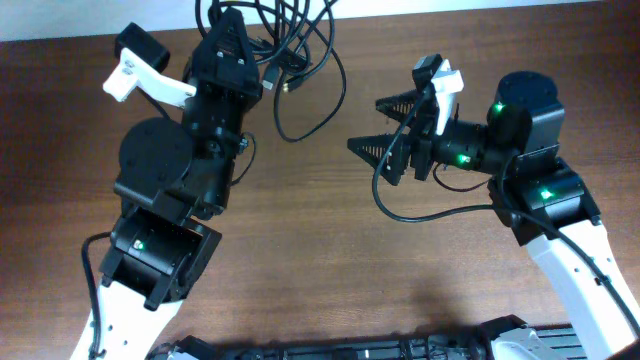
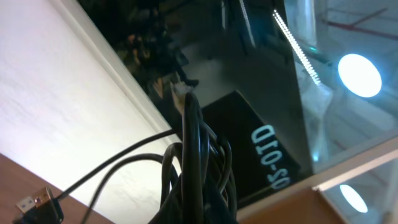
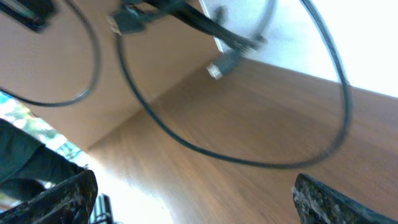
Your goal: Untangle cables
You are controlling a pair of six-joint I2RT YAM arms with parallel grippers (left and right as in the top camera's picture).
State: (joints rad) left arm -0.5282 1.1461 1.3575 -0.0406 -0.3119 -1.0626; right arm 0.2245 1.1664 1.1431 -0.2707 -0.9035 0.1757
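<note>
2 grippers: L gripper [image 1: 232,28] clamps cables [image 2: 198,162] bundle; R gripper [image 1: 370,125] wide, empty.

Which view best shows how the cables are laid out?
Overhead: the cables spread in loops from the shut left gripper at the far edge of the table. Left wrist shows only a tight bundle up close; right wrist, a blurred loop and plug.

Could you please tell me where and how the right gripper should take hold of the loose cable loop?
Probably the loop's outer right curve, approached from the right by the open right gripper. There the cable runs single, apart from the bundle the left gripper holds, and faces the jaws.
</note>
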